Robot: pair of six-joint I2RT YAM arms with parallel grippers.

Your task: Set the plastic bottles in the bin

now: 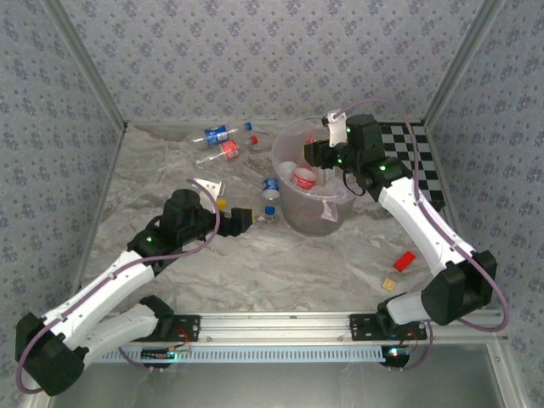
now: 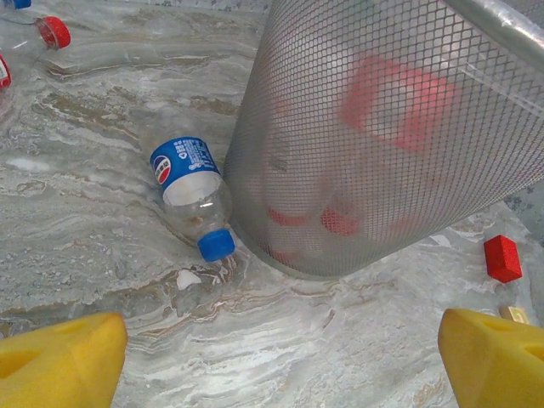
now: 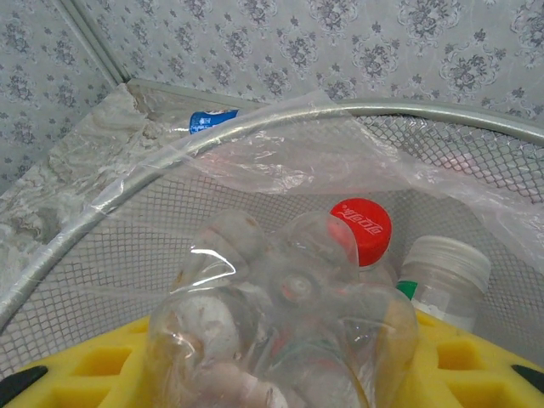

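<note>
The right gripper [image 1: 317, 155] hangs over the mouth of the bin [image 1: 297, 223], and in the right wrist view its yellow fingers [image 3: 102, 361] are closed partway on a crushed clear bottle [image 3: 280, 327], which sits between them and stands up above the pads. Below that bottle, inside the liner bag, a red-capped bottle [image 3: 360, 229] and a white-capped bottle [image 3: 444, 274] lie in the bin. The left gripper [image 1: 241, 219] is well above the table [image 1: 280, 272] just to the left of the bin, with its jaws spread wide: the two yellow fingertips [image 2: 59, 361] sit at opposite bottom corners of the left wrist view with nothing between them but bare marbled surface. Ahead of them, apart from both fingertips, a blue-labelled bottle [image 2: 191, 191] lies on its side with its blue cap pointing towards the gripper and its body against the foot of the bin's mesh wall. More loose bottles [image 1: 218, 134] lie on the table near the far wall, and a red block [image 2: 501, 257] rests to the right of the bin.
</note>
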